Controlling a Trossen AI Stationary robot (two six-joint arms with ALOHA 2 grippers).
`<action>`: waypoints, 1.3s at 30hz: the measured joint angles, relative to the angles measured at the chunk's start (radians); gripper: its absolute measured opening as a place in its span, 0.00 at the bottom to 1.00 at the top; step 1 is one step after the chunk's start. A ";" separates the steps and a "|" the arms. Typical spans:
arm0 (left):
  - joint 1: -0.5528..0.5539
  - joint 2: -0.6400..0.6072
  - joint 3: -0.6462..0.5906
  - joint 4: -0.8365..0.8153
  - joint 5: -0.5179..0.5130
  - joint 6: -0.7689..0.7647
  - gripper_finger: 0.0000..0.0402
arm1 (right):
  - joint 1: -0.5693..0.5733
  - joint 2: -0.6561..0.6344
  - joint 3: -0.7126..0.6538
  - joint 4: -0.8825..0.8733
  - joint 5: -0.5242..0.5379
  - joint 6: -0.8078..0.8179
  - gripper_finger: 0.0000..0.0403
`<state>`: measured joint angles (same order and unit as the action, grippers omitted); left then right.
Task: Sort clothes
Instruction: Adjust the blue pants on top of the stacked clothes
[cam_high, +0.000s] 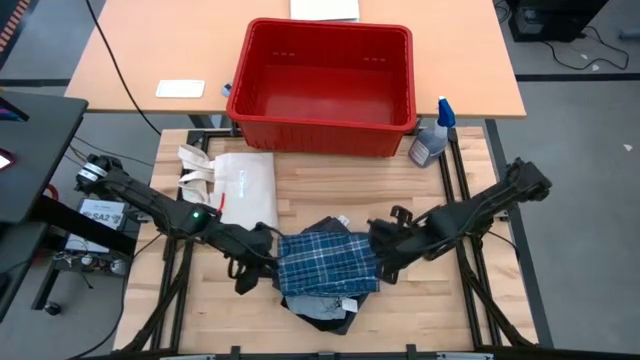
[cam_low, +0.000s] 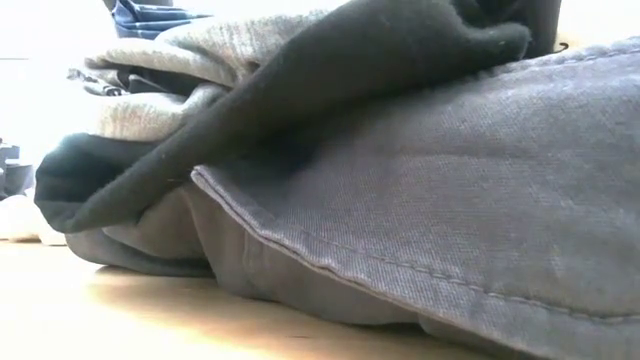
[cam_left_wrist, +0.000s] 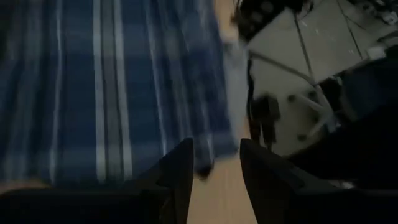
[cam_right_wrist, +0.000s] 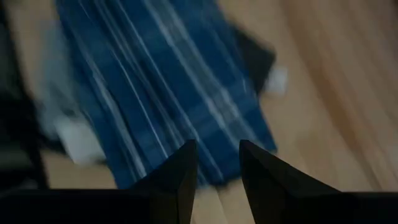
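The blue-and-white plaid piece (cam_high: 327, 262) lies spread on top of the pile, between my two grippers. Under it the dark charcoal-grey shorts (cam_high: 325, 310) rest on the table and fill the low view (cam_low: 450, 200). The black piece (cam_high: 336, 222) shows at the pile's near side and drapes over the shorts (cam_low: 330, 70). My left gripper (cam_high: 268, 258) is at the plaid's left edge and part open. My right gripper (cam_high: 381, 255) is at its right edge, likewise part open. My left gripper has nothing between its two fingers, slanting down from the table's left. My right gripper has nothing between its two fingers, slanting down from the table's right. The cloth lies flat on the pile.
A cream-white tote bag (cam_high: 238, 180) lies on the table left of and beyond the pile. A red basket (cam_high: 325, 125) stands at the far edge, with a spray bottle (cam_high: 432, 138) to its right. Bare wood shows near the table's right side (cam_high: 440, 300).
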<state>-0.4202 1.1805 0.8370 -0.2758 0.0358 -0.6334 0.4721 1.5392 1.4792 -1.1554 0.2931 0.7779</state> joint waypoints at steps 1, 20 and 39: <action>0.000 0.000 0.021 0.002 -0.031 0.030 0.34 | 0.000 -0.020 0.000 0.038 0.023 -0.008 0.32; -0.065 0.198 0.064 0.129 -0.102 0.098 0.34 | 0.091 -0.055 -0.388 0.751 -0.061 0.058 0.32; -0.092 0.179 0.063 -0.057 0.059 0.022 0.34 | 0.089 -0.120 -0.491 0.538 -0.236 0.192 0.32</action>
<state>-0.5123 1.3596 0.9005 -0.3325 0.0945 -0.6118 0.5607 1.4189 0.9880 -0.6170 0.0573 0.9703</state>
